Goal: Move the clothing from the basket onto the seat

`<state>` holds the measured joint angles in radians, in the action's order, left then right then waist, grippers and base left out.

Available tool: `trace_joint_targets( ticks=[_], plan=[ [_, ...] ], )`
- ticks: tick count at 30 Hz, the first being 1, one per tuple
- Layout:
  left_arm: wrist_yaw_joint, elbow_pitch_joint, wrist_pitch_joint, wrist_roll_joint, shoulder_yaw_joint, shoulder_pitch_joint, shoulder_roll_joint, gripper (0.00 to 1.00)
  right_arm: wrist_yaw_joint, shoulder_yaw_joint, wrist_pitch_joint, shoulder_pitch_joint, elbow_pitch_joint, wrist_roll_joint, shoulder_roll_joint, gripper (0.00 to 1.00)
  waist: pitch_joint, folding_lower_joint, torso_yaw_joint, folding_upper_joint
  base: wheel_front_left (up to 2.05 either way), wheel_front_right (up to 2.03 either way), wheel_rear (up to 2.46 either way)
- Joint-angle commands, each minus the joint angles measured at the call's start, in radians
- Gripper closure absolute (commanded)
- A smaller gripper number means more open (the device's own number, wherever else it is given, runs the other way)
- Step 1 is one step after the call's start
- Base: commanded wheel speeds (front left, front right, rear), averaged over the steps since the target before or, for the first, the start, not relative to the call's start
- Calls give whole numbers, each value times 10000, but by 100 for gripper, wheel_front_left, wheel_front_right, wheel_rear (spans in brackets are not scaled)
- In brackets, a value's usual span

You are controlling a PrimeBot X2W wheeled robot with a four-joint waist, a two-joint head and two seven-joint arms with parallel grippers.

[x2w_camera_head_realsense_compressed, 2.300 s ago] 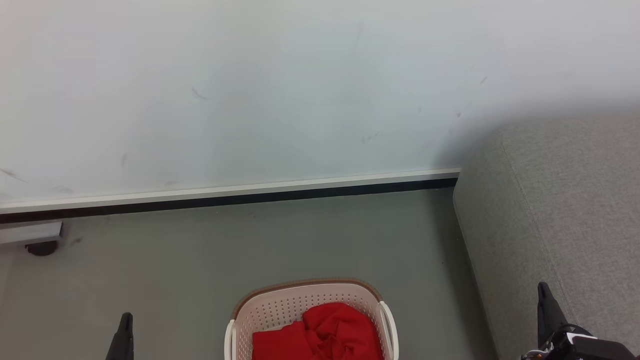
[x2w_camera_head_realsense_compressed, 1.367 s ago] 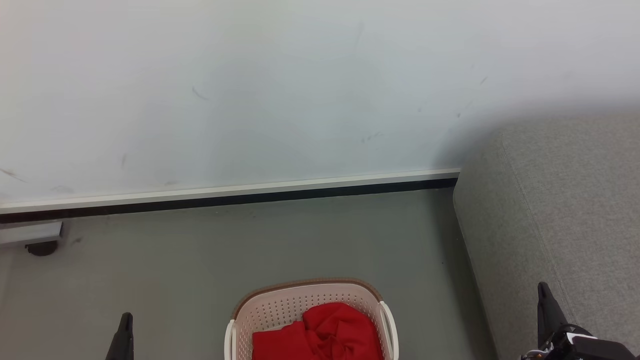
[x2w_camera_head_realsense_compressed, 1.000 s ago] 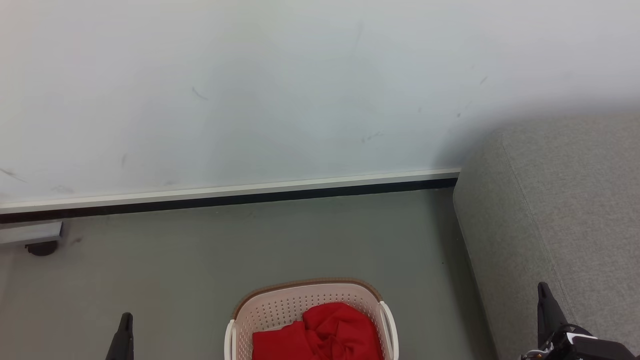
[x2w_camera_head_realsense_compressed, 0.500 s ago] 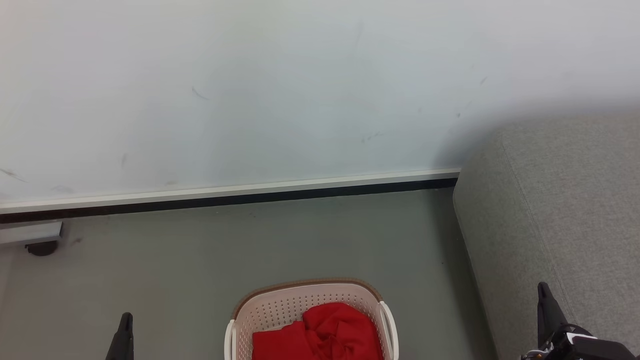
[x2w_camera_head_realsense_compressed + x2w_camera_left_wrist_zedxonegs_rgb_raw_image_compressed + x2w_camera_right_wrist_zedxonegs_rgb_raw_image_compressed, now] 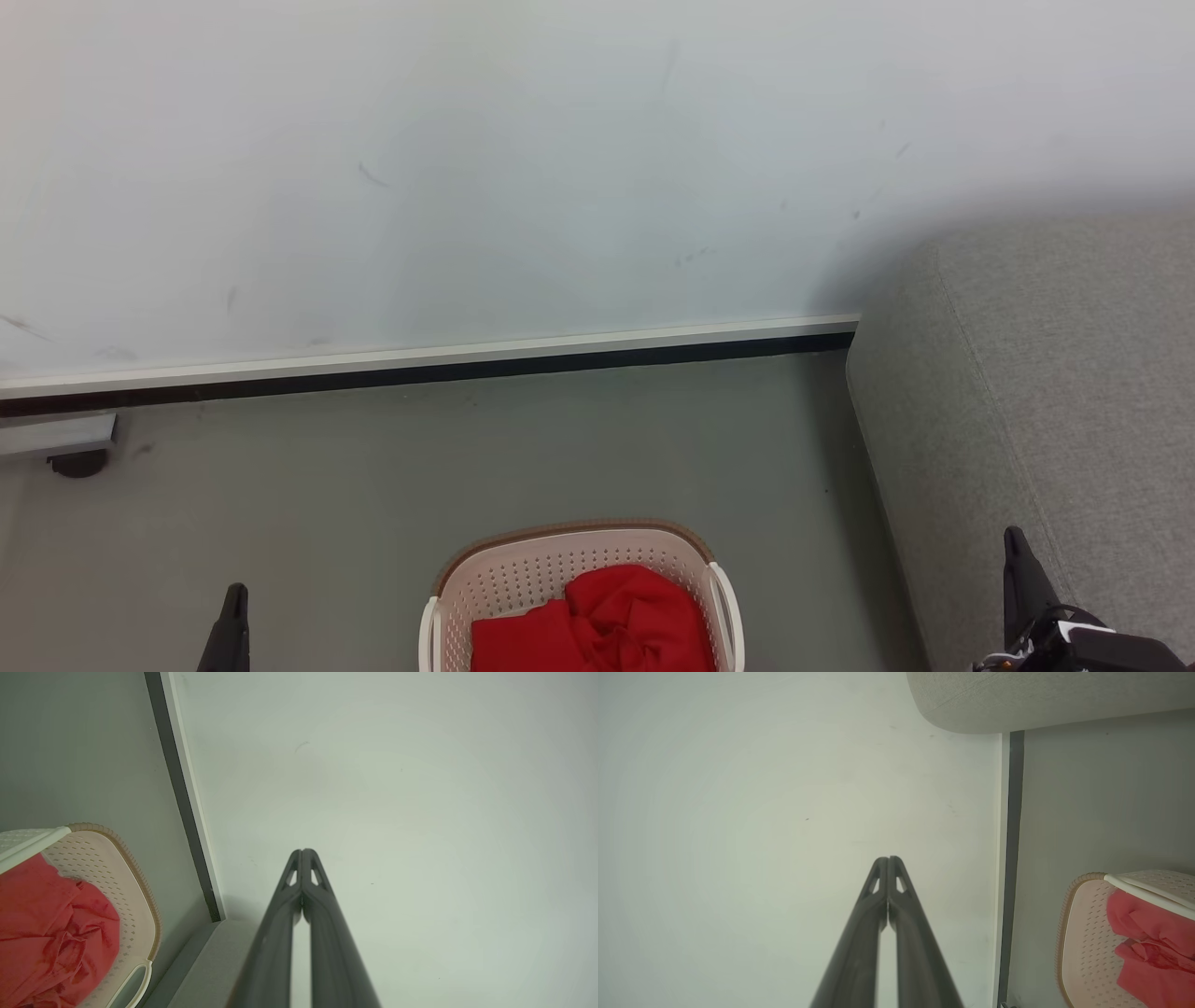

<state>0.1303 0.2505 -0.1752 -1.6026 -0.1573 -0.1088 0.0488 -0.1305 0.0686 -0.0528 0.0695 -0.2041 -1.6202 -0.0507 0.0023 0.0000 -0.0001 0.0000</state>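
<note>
Red clothing (image 5: 597, 621) lies crumpled in the cream basket (image 5: 523, 565) with a brown rim, on the floor at the bottom middle of the head view. The grey seat (image 5: 1055, 373) fills the right side. My left gripper (image 5: 233, 597) pokes up at the lower left, well left of the basket, shut and empty. At the lower right my right gripper (image 5: 1016, 543) stands in front of the seat, also shut and empty. In the left wrist view the left gripper (image 5: 302, 851) points at the wall, with the clothing (image 5: 42, 924) and basket (image 5: 135, 877) to its left. The right wrist view shows the right gripper (image 5: 887, 859), the basket (image 5: 1078, 933), the clothing (image 5: 1148, 947) and the seat (image 5: 1041, 695).
A pale wall (image 5: 523, 159) with a white and black skirting board (image 5: 429, 364) runs behind the basket. Grey floor (image 5: 523, 448) lies between the wall and the basket. A pale fixture with a dark foot (image 5: 75, 462) sits at the far left by the wall.
</note>
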Motion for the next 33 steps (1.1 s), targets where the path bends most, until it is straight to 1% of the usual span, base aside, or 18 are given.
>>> trace_joint_targets(
  ticks=[1,33],
  plan=[
    [23,14,-23,-95,-36,-92,29,100,-4,-10,-21,1,18,-2,15,100,0,0,0,0,0,0,0],
    [23,13,-23,-95,-34,-92,29,100,-4,-13,-20,1,14,-2,15,100,0,0,0,0,0,0,0]
  ],
)
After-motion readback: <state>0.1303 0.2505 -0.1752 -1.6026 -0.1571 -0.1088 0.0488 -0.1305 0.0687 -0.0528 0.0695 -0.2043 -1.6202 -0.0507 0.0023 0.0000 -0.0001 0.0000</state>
